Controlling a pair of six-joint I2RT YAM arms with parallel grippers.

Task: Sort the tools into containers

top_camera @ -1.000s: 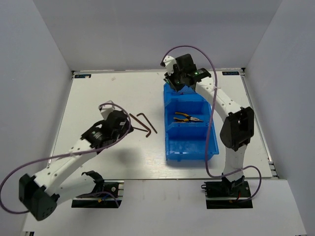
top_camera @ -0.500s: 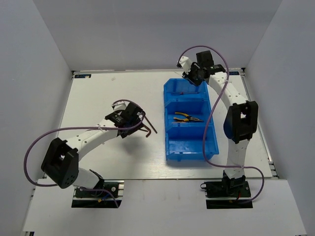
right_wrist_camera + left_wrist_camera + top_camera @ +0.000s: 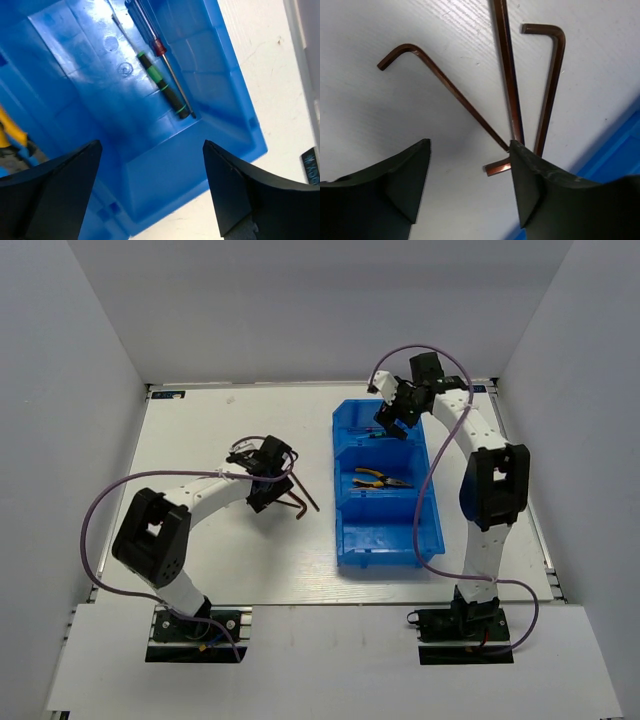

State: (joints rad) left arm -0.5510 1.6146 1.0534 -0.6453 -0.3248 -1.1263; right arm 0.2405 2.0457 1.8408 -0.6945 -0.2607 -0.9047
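Note:
Three dark L-shaped hex keys (image 3: 507, 75) lie fanned out on the white table (image 3: 298, 496). My left gripper (image 3: 470, 182) hovers open just over their near ends, and its right finger (image 3: 535, 185) covers the tip of one key. The blue containers (image 3: 388, 538) stand in a row of three. One pair of pliers with yellow handles (image 3: 380, 480) lies in the middle one. My right gripper (image 3: 152, 187) is open and empty above the far compartment (image 3: 165, 165). There a black-handled screwdriver (image 3: 162, 85) lies beside a blue-handled one (image 3: 145, 25).
The white table (image 3: 220, 430) is boxed in by white walls on three sides. The blue bin's corner (image 3: 620, 160) lies close to the right of the hex keys. Purple cables loop off both arms. A black label (image 3: 311, 165) sits at the table's far right edge.
My right gripper has opened wide above the far compartment, after shifting right and then lower. The left arm moved lower over the hex keys, jaws staying open.

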